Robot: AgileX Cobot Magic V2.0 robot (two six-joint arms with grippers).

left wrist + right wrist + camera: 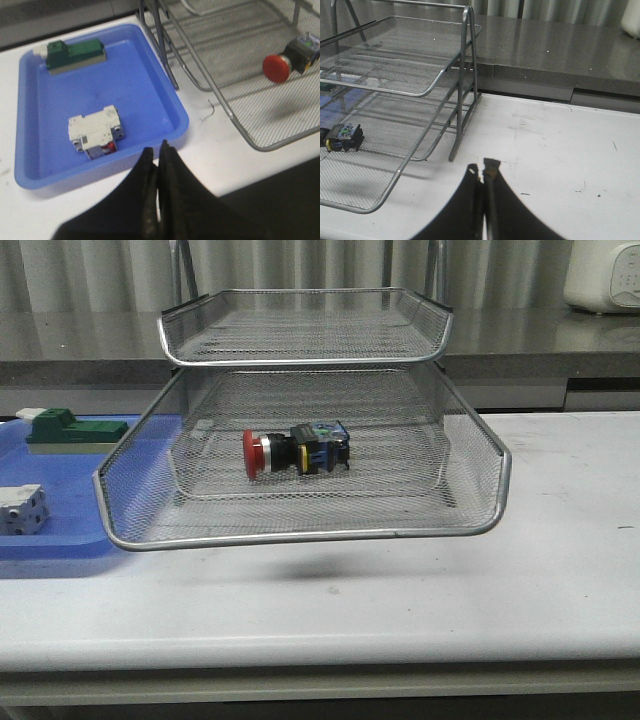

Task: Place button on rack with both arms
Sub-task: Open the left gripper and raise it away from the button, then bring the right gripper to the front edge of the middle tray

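Rack (300, 536) tier holds the button (295, 451) on its side; no writing legible.

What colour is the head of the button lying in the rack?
Red. The button head shows best in the left wrist view, resting on the rack mesh.

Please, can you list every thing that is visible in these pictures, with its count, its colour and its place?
Rack: one, silver wire mesh, middle of table, one tier pulled forward.
Button: one, red head and dark body, lying on its side in the pulled-out tier.
Blue tray: one, blue, on table left of rack.
Green block: one, green and white, far end of blue tray.
White block: one, white, near end of blue tray.
Table: one, white.
Left gripper: one, black, shut, above table beside blue tray.
Right gripper: one, black, shut, above table right of rack.
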